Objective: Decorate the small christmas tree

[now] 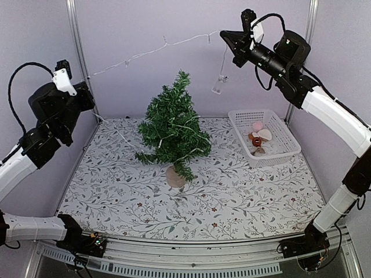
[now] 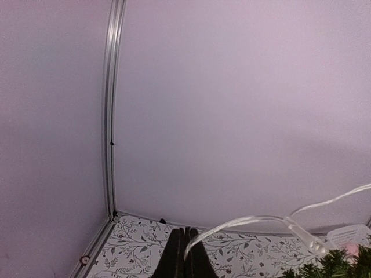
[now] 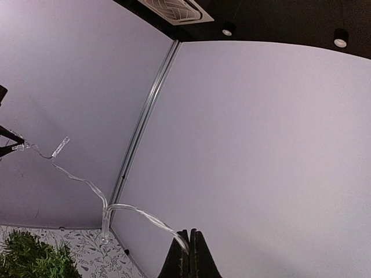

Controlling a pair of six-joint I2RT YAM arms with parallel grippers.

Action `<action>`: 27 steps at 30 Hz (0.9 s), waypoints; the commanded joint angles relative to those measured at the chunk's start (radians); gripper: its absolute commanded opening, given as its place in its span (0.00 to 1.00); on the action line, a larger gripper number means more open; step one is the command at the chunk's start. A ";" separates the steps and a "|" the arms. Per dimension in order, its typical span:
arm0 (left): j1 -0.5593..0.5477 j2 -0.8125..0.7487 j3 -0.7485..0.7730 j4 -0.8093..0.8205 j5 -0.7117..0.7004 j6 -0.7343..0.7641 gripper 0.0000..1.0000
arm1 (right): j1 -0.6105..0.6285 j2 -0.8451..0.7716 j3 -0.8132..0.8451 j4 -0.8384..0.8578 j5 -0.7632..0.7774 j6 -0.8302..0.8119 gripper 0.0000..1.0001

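At centre of the desk (image 1: 116, 191), slightly toward the back, the small christmas tree (image 1: 174, 124) is stood upright on its wooden stump. Approx. one or two loops of the light string (image 2: 249, 218) are seen lying across its lower & middle branches. The rest is stretched through the air above the tree top.

The left claw (image 2: 185, 234) is closed tight on the string at the left side. The right claw (image 3: 188, 236) is likewise pinched shut on it, held high toward the back right, w/ a clear end piece (image 1: 218, 87) hanging below.

Progress is judged early-to-mid: the upper branches are not yet wrapped, and the ornaments (image 1: 258, 134) are left untouched in the white basket (image 1: 240, 136) at right.

Room: open desk is left in front of the tree & to its left. The back wall (image 1: 145, 23) & frame posts (image 1: 78, 52) are close to both claws, so outward swings are limited. The basket is set well apart from the tree.
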 commanded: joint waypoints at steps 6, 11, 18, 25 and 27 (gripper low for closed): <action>0.283 0.191 0.012 0.143 0.275 -0.075 0.00 | 0.004 0.115 0.128 0.067 0.007 0.037 0.00; 0.374 0.332 0.045 0.250 0.346 -0.078 0.00 | 0.004 0.168 0.154 0.073 0.014 0.038 0.00; 0.461 0.514 0.140 0.313 0.488 -0.115 0.00 | -0.005 0.221 0.184 0.081 0.035 0.037 0.00; 0.462 0.669 0.196 0.398 0.653 -0.113 0.00 | -0.017 0.262 0.199 0.086 0.038 0.043 0.00; 0.464 0.658 0.169 0.426 0.668 -0.107 0.00 | -0.017 0.272 0.204 0.086 0.034 0.045 0.00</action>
